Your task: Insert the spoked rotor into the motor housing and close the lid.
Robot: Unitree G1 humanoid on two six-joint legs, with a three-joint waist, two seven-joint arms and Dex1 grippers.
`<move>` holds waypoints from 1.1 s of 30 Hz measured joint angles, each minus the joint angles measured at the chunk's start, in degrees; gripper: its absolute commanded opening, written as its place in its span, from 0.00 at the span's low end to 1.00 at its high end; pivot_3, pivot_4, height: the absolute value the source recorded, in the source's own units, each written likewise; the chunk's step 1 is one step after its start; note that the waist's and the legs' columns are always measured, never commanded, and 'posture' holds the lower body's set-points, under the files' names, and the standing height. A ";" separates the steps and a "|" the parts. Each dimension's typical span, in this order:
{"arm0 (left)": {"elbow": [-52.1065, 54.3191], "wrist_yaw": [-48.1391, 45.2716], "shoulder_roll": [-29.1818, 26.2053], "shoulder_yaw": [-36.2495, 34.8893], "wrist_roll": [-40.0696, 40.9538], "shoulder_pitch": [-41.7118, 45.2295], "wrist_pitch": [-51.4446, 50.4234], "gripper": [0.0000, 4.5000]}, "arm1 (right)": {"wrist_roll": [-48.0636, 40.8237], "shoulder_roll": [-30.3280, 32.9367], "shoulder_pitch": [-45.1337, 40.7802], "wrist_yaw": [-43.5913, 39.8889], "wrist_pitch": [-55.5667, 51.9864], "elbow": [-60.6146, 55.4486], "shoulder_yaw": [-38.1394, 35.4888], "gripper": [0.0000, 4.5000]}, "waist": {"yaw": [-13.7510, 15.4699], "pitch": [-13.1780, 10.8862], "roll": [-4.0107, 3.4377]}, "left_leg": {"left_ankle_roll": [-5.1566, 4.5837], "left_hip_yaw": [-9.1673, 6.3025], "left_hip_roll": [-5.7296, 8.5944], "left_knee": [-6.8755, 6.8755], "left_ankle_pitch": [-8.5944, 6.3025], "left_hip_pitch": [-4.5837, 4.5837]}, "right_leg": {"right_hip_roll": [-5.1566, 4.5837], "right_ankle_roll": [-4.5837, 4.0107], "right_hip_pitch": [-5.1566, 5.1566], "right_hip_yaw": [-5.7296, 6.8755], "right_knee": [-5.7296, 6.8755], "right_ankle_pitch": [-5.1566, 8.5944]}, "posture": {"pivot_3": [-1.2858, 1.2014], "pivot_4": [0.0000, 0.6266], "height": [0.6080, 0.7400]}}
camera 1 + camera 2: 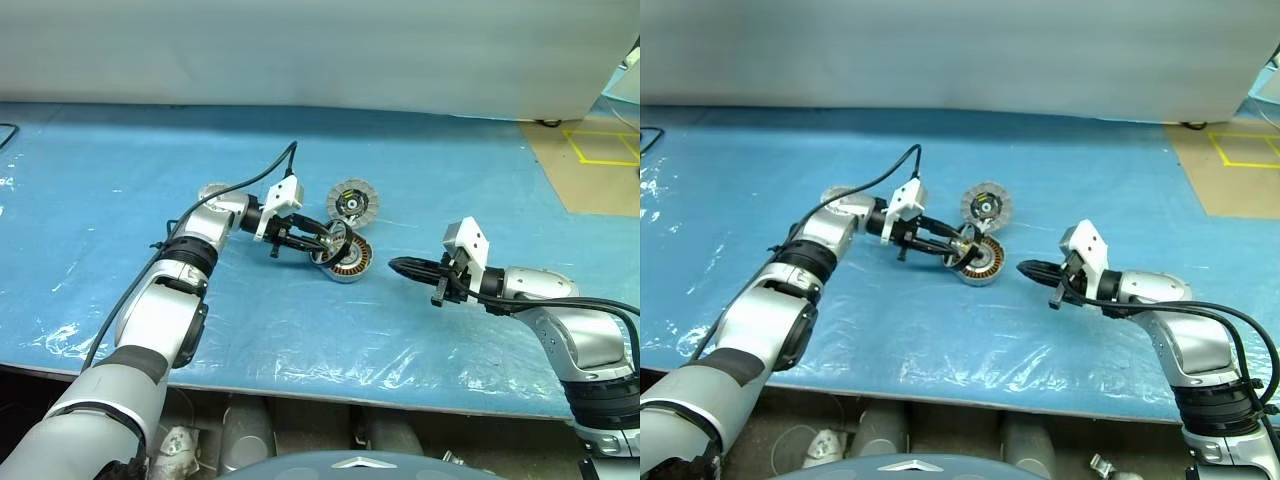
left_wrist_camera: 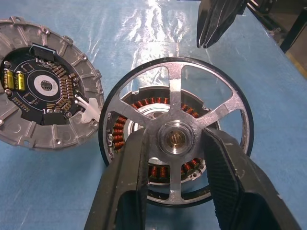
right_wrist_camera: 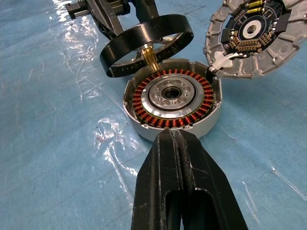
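The left arm reached from the near left toward the middle of the scene, its wrist turned so that the left gripper (image 1: 318, 240) pointed rightward and slightly downward, its two black fingers (image 2: 125, 179) parted and clamped on the spoked rotor (image 2: 176, 136). The right arm entered from the near right, bent at the elbow, with the right gripper (image 1: 398, 266) pointing leftward and its fingers pressed together, holding nothing.

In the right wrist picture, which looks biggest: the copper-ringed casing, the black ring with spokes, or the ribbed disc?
1. motor housing
2. spoked rotor and lid: unsure, since the rotor is tilted and the lid is cut off at the edge.
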State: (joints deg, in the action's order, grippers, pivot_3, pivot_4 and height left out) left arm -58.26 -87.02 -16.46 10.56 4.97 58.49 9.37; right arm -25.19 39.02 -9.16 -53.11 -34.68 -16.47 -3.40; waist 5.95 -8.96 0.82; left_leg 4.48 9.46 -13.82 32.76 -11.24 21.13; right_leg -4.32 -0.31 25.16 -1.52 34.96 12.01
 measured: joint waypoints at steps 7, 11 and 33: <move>0.00 -1.44 0.93 -1.53 0.75 1.96 -2.35 0.30 | -0.01 -0.08 1.27 0.39 1.22 0.04 -0.13 0.00 | 0.06 0.00 0.00 | 0.00 -0.03 0.01 -0.04 0.00 0.02 | 0.00 0.01 -0.01 0.02 -0.09 -0.01 | 0.52 0.24 1.00; -0.06 -1.72 0.76 -1.52 0.37 2.11 -2.59 0.30 | 0.01 -0.24 1.71 0.47 1.77 0.09 -0.08 0.00 | -0.01 0.00 0.00 | 0.00 -0.03 0.01 -0.06 0.00 0.02 | 0.00 0.09 -0.01 0.02 -0.11 -0.06 | 0.52 0.24 1.00; -4.64 1.40 3.37 -1.64 -1.54 2.25 0.15 0.30 | -0.33 -0.61 3.31 2.77 0.87 -0.43 0.12 0.00 | 0.00 0.00 0.00 | 0.00 -0.07 0.04 -0.07 0.00 0.00 | 0.00 0.14 -0.07 0.02 -0.15 -0.08 | 0.52 0.24 1.00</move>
State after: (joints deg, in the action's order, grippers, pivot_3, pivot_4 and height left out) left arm -62.90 -85.62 -13.10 8.92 3.43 60.74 9.51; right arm -25.51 38.41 -5.85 -50.34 -33.82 -16.90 -3.29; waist 5.96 -8.97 0.83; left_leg 4.47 9.39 -13.78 32.69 -11.24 21.13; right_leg -4.33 -0.17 25.09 -1.51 34.82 11.93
